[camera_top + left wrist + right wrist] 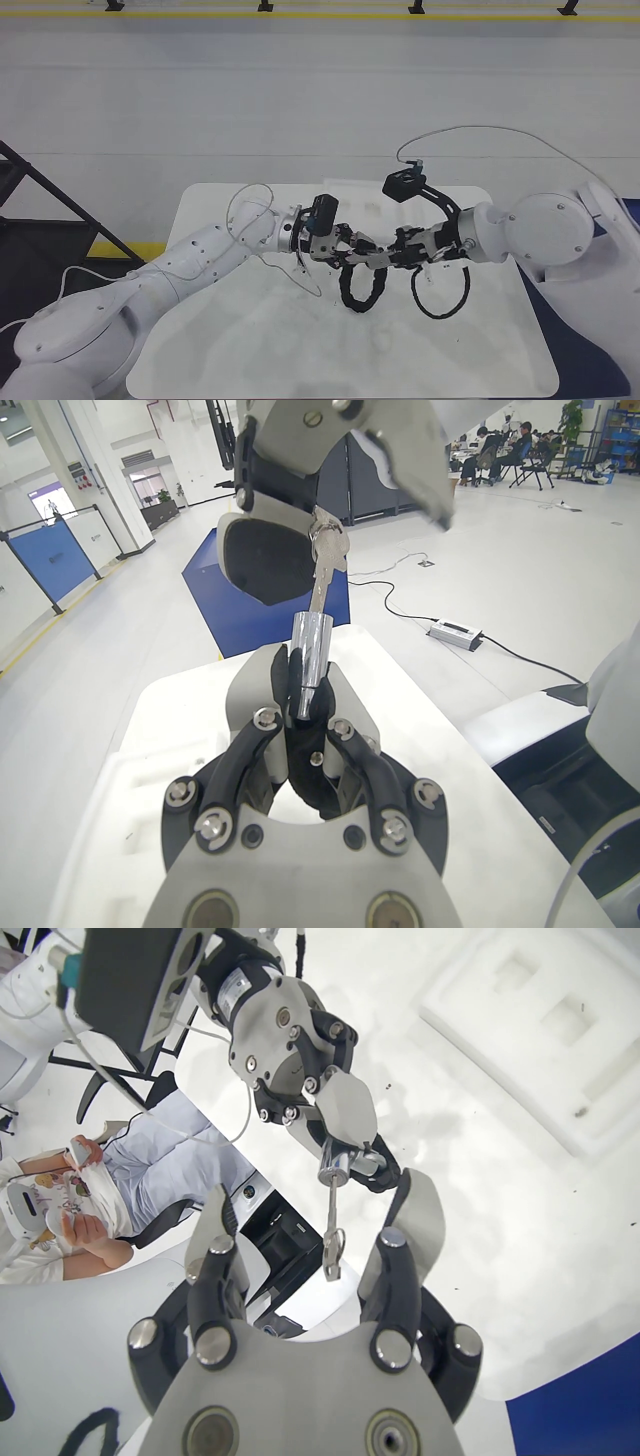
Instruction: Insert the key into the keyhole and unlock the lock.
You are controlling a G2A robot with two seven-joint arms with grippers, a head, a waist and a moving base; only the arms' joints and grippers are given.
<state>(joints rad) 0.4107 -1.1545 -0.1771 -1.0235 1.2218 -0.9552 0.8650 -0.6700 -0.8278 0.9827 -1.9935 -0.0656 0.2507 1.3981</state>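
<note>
Top view: left gripper point(352, 246) reaches near the table point(250, 340) centre from the left, right gripper point(395, 250) from the right; left wrist view: the left gripper clamps the chrome lock cylinder point(311, 650), key point(327, 555) seated in its keyhole point(319, 616); right wrist view: right jaws gape wide astride the key, holding nothing.

I count one cable lock point(310, 650) and one key point(327, 555) stuck in it, with one ring point(336, 1238) through the key's head. Whether a second key hangs off that ring, I cannot tell. There are two grippers, the left gripper point(305, 670) and the right gripper point(320, 1208). There is one counter point(480, 350). On it sits one white foam tray point(525, 1053) with at least three rectangular hollows point(565, 1015).
</note>
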